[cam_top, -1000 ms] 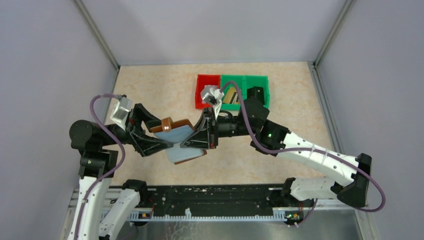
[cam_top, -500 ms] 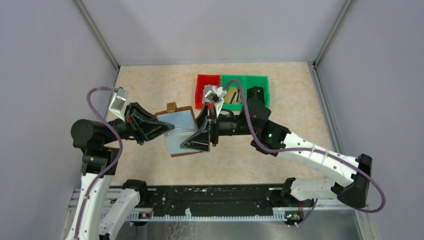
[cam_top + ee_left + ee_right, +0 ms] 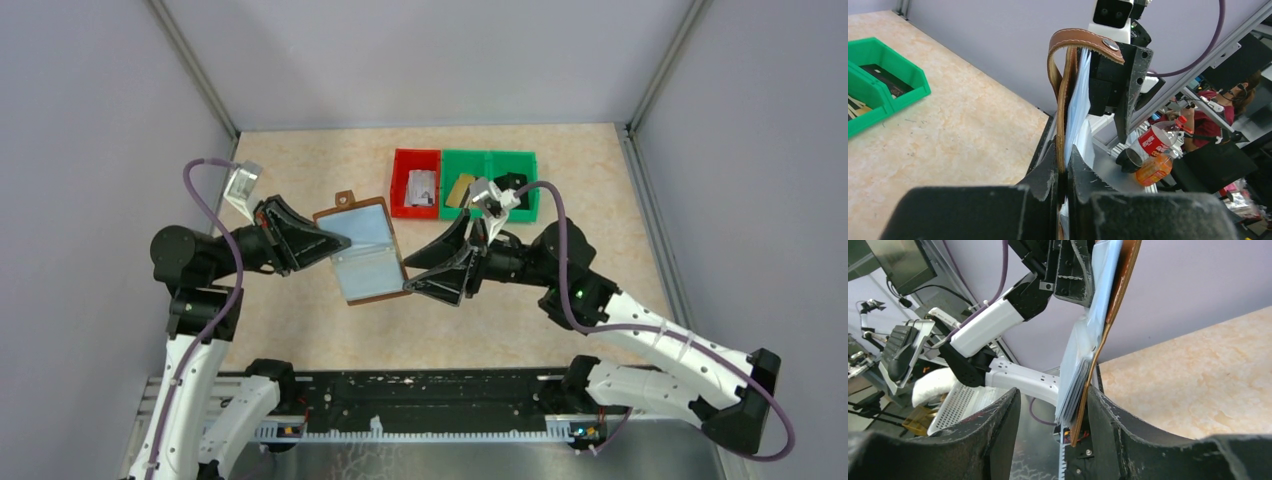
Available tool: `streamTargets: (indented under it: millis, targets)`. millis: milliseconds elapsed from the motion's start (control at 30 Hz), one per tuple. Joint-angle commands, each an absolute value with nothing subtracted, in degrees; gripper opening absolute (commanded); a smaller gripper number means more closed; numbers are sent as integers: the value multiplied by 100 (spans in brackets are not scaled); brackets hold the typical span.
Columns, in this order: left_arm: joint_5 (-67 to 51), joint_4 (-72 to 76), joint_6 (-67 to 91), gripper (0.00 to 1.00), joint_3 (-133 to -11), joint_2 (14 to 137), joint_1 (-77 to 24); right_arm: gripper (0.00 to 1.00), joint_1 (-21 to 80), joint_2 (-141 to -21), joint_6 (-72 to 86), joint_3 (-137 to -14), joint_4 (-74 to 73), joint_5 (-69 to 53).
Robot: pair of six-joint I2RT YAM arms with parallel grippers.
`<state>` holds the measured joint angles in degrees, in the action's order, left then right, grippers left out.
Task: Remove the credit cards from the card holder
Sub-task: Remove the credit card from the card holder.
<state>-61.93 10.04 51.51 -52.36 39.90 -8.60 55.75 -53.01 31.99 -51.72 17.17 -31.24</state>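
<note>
The card holder, an open brown leather bifold, hangs above the table with pale blue plastic sleeves showing on its inner face. My left gripper is shut on its left edge; in the left wrist view the jaws pinch the leather under the strap. My right gripper stands open at the holder's lower right corner. In the right wrist view the stack of sleeves and the leather back sit between its spread fingers, close to the right-hand one.
At the back a red bin holds a silvery card. Beside it, green bins hold a tan card and dark items. Grey walls close in the table on three sides.
My left gripper closed on the holder's left edge. My right gripper let go, opened and drew back to the right, uncovering the bins. The holder now hangs flatter from the left gripper.
</note>
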Motion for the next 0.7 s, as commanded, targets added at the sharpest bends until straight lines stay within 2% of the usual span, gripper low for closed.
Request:
streamTargets:
  millis: [0, 300, 667]
  targets:
    - [-6101, 1284, 5579, 1, -5381, 3989, -835, 50, 5458, -5034, 3018, -5120, 1869, -3166]
    - [-6134, 1304, 5772, 0, -5446, 3981, -835, 40, 5456, -5208, 3077, -4913, 1976, -3362]
    - [-6175, 1482, 6132, 0, -5484, 4012, -835, 41, 5450, -5466, 2975, -4751, 2090, -3244]
